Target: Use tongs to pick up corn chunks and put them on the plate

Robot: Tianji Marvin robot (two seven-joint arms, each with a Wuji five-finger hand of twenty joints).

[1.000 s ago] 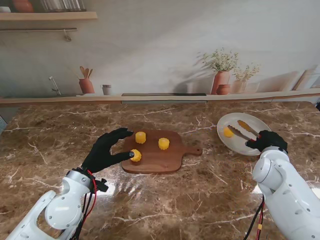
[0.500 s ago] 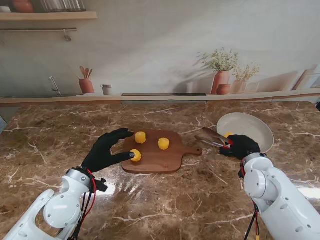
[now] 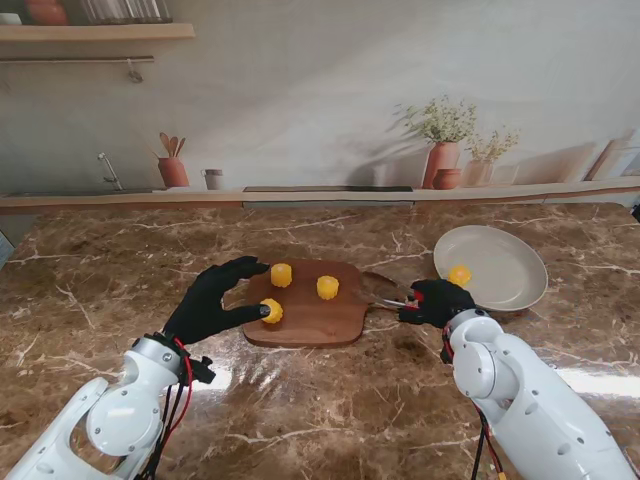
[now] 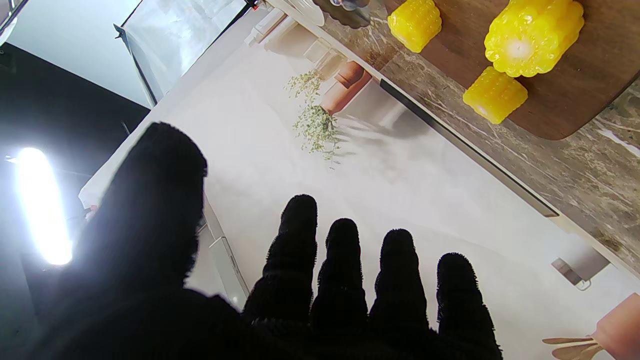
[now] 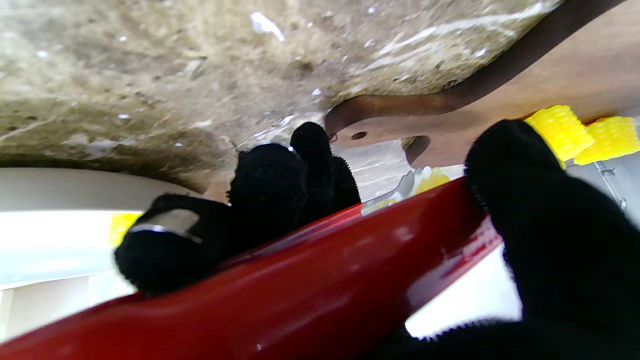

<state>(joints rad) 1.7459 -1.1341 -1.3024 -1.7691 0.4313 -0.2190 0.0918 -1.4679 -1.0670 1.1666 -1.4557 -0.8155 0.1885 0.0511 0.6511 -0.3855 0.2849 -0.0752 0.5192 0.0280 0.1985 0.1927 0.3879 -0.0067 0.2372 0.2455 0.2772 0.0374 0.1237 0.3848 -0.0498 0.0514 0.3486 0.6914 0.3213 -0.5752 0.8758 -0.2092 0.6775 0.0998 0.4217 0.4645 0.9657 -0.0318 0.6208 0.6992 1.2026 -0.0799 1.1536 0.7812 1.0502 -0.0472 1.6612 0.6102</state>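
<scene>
Three yellow corn chunks (image 3: 282,275) (image 3: 327,287) (image 3: 271,311) lie on the wooden cutting board (image 3: 310,322); the left wrist view shows them too (image 4: 530,35). A fourth corn chunk (image 3: 460,274) lies on the white plate (image 3: 505,280) at the right. My right hand (image 3: 437,302) is shut on the red-handled tongs (image 5: 320,280), whose tips (image 3: 385,291) reach over the board's handle. My left hand (image 3: 212,300) hangs open above the board's left edge, touching nothing.
A marble counter (image 3: 330,400) carries everything. Along the back ledge stand terracotta pots with dried flowers (image 3: 442,160), a utensil pot (image 3: 172,170) and a small cup (image 3: 213,179). A shelf (image 3: 95,32) hangs at the upper left.
My right hand has swung the tongs from over the plate leftward to the board's handle, leaving a corn chunk on the plate. The left hand has not moved.
</scene>
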